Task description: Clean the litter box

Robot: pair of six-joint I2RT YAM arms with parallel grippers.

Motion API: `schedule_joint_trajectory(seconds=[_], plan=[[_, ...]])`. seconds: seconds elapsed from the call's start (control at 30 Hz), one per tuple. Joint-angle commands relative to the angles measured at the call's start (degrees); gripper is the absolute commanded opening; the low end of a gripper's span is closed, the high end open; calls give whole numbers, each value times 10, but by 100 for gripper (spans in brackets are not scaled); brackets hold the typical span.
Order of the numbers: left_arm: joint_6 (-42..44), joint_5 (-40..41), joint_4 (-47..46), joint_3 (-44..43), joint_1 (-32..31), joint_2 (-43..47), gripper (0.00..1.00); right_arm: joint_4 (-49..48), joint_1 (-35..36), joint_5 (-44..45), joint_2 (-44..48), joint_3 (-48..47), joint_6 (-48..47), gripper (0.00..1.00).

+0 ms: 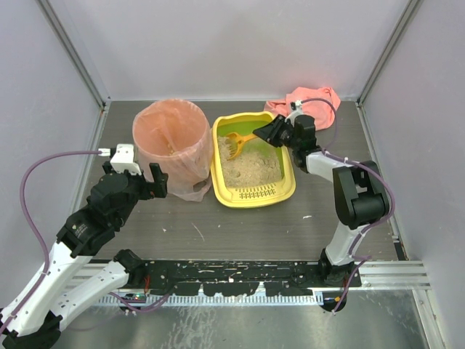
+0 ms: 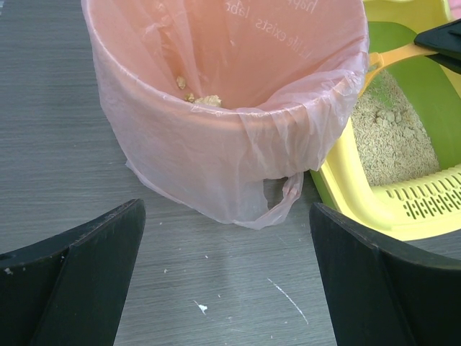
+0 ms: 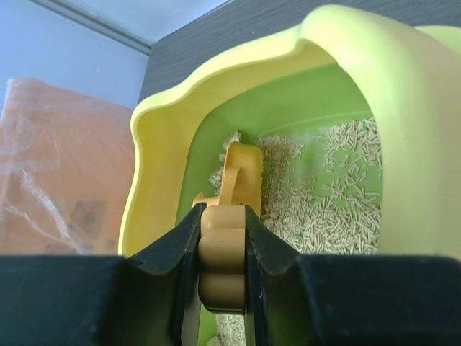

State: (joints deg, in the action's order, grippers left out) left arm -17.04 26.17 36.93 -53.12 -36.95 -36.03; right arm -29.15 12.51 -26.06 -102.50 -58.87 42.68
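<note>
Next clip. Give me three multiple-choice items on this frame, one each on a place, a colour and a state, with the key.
1. In the top view, where does the bin stand?
A. left of the litter box
B. inside the litter box
C. right of the litter box

2. What colour is the inside of the litter box?
A. blue
B. green
C. red

3. What is the right tool doing?
A. open and empty
B. shut on the handle of the scoop
C. gripping the bin's bag

Key:
1 A, the bin sits beside the box's left wall.
2 B, green shows above the litter.
3 B, the wrist view shows both fingers pressed on the handle.

Left end effector (image 2: 225,210) agape, right end effector (image 3: 222,218) tight on scoop (image 3: 233,179)
</note>
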Motion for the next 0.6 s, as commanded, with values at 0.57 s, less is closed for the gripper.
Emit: schedule_joint_trajectory(seconds=[0.57], plan=[[10, 10, -13, -14, 3, 3, 98, -55, -72, 0, 131, 112, 76, 1]])
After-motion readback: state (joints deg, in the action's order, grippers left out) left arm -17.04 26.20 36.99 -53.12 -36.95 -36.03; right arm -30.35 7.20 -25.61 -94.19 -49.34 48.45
